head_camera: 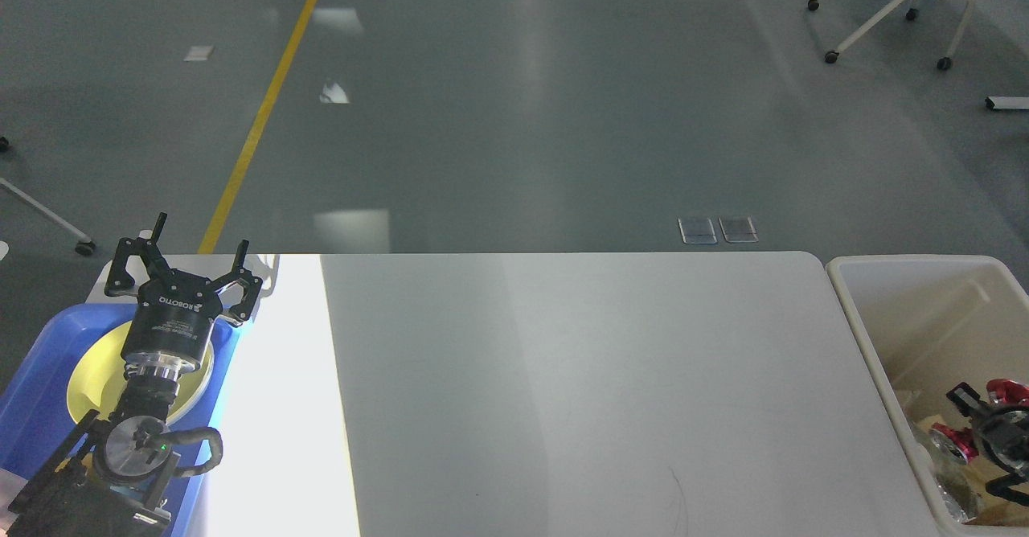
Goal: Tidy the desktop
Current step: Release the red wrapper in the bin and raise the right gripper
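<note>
Worktop [579, 376] first: big, white and flat with rounded far corners, filling the near half of the view. Its long axis runs left to right across the scene, and its far edge lies straight and level against the grey floor [514, 103]. A bright strip of light falls on its left part, while the rest sits in softer shade.

Over on the right, just beside the worktop's right edge, stands the cream bin [924, 268], with scraps of paper and wrapping showing low inside it. On the left, at the worktop's near-left corner, there's the blue tray [36, 408] with a yellow plate [92, 380] lying in it.

Left arm comes up from the near-left corner, and the left claw [186, 268] hangs above the far end of the tray, its two fingers spread well apart with nothing between them.

Right claw [977, 420] is down inside the bin, near its right side, seen small and dark. A red can [949, 443] with a silver end sits right against it, but whether the fingers are clamped on it or apart, I cannot tell from here.

Far off across the floor, a yellow line [265, 111] runs away on the left, and a white wheeled chair base [892, 10] stands at far right.
</note>
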Available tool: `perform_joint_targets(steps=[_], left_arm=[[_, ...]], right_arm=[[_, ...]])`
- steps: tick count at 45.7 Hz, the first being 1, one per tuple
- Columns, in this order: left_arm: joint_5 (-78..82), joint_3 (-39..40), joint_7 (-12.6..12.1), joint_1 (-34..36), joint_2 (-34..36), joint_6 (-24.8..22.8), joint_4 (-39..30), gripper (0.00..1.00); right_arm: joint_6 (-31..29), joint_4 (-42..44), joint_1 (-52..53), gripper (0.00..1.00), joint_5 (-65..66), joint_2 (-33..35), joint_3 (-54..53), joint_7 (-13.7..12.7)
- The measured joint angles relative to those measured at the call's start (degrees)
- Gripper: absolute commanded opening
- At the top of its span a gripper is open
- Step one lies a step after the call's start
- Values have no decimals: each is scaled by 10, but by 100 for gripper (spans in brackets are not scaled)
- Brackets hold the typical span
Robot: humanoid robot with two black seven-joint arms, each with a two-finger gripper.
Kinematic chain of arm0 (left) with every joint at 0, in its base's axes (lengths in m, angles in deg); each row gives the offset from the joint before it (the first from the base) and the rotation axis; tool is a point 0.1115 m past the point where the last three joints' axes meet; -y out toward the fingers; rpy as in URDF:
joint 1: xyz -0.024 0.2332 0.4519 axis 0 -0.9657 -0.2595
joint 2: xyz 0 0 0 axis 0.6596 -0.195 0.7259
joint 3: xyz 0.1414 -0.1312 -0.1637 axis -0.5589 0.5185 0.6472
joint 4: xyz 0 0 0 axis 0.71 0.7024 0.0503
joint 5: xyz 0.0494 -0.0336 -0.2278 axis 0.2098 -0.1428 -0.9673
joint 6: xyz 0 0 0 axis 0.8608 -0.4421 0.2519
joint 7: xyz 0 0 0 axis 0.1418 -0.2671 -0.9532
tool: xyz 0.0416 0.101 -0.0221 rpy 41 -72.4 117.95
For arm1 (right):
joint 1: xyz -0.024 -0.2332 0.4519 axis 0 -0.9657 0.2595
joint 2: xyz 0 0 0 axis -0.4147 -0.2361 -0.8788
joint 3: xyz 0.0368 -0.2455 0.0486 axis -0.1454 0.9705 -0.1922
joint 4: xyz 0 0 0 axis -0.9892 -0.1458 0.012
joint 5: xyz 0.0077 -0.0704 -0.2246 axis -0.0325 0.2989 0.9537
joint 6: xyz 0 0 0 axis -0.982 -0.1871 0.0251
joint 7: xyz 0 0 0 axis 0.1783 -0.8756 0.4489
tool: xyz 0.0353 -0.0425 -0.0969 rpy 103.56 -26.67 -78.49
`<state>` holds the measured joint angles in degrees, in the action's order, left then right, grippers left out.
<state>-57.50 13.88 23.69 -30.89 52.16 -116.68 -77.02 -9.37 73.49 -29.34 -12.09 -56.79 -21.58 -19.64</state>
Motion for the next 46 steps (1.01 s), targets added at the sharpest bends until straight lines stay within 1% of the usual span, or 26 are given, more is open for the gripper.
perform_joint_targets(steps=[5, 9, 25, 26, 27, 30, 31, 32, 38, 46], left_arm=[[0, 0, 0, 0, 0, 0, 0, 97], [0, 0, 0, 0, 0, 0, 0, 97], [0, 0, 0, 0, 0, 0, 0, 97], [0, 0, 0, 0, 0, 0, 0, 97], [0, 0, 0, 0, 0, 0, 0, 97], [0, 0, 0, 0, 0, 0, 0, 97], [0, 0, 0, 0, 0, 0, 0, 97], [0, 0, 0, 0, 0, 0, 0, 97], [0, 0, 0, 0, 0, 0, 0, 97], [0, 0, 0, 0, 0, 0, 0, 97]], right_arm=[[54, 18, -23, 0, -1, -21, 0, 1], [79, 20, -32, 0, -1, -30, 0, 1], [89, 20, -39, 0, 1, -36, 2, 1], [89, 20, -40, 10, 1, -36, 3, 1], [90, 20, -42, 25, 2, -36, 3, 1], [94, 20, -46, 80, 2, -37, 3, 1], [96, 20, -47, 94, 2, -37, 2, 1], [98, 20, -48, 100, 2, -37, 2, 1], [112, 20, -47, 100, 2, -37, 1, 1], [115, 14, -47, 100, 4, -37, 0, 4]])
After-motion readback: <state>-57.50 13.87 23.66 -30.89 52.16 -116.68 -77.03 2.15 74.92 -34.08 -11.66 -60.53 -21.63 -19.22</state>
